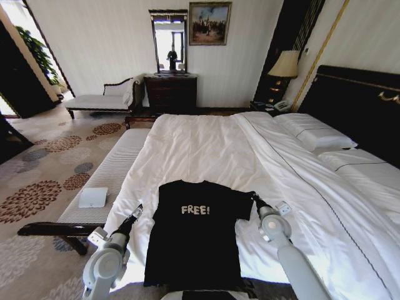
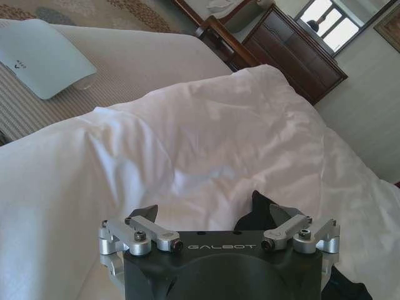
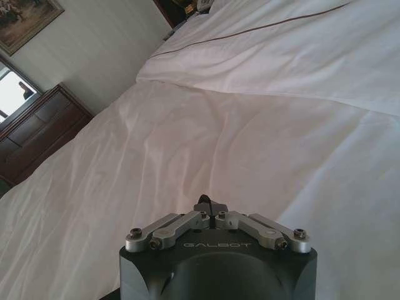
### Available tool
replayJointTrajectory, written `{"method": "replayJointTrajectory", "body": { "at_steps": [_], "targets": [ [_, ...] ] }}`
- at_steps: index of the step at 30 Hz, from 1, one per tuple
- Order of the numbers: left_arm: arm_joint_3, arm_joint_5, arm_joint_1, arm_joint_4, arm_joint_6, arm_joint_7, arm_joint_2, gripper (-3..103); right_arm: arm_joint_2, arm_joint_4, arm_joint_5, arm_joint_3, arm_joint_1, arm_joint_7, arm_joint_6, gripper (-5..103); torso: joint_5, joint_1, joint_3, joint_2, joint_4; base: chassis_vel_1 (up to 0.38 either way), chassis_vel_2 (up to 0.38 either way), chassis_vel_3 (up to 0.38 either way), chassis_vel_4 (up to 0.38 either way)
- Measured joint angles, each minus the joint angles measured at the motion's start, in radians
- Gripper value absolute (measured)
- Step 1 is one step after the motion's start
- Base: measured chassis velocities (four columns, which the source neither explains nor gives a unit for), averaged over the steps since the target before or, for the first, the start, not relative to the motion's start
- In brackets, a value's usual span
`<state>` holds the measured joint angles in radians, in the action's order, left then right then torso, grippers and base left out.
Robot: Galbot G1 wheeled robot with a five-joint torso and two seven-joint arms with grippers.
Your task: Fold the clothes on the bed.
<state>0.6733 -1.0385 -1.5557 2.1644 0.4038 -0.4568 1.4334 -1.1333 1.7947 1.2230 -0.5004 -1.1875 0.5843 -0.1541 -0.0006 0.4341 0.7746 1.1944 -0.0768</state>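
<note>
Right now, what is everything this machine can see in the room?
T-shirt: one, black with pale "FREE!" lettering, flat on the near end of the bed.
Bed: one, white duvet, dark headboard.
Pillows: two, white, by the headboard.
Bench: one, grey-striped, along the bed's left side.
Flat white object: one, on the bench.
Dresser: one, dark wood, at the far wall under a mirror.
Painting: one, framed, on the far wall.
Lamp: one, cream shade, beside the headboard.
Chaise: one, pale, far left.
Left gripper: open, at the shirt's left edge.
Right gripper: shut, at the right sleeve.
</note>
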Motion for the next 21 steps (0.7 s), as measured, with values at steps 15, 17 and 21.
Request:
{"method": "replayJointTrajectory", "body": {
  "at_steps": [15,17,21],
  "targets": [
    [-0.013,-0.001,0.014,-0.030,0.002,0.000,0.001,100,-0.030,-0.057,-0.020,0.009,-0.014,0.001,-0.004,0,-0.0001,0.000,0.000,0.000,0.0000,0.000,0.000,0.000,0.000],
    [-0.015,-0.001,0.015,-0.032,0.002,0.000,0.001,100,-0.032,-0.065,-0.026,0.009,-0.010,0.000,-0.004,0,0.0000,0.000,0.000,0.000,0.0000,0.000,0.000,0.000,0.000],
    [-0.017,-0.001,0.016,-0.035,0.002,0.000,0.002,100,-0.034,-0.078,-0.057,0.006,-0.010,-0.005,0.004,9,-0.0001,0.000,0.000,0.000,0.0000,0.000,0.000,0.000,0.000]
  ]
}}
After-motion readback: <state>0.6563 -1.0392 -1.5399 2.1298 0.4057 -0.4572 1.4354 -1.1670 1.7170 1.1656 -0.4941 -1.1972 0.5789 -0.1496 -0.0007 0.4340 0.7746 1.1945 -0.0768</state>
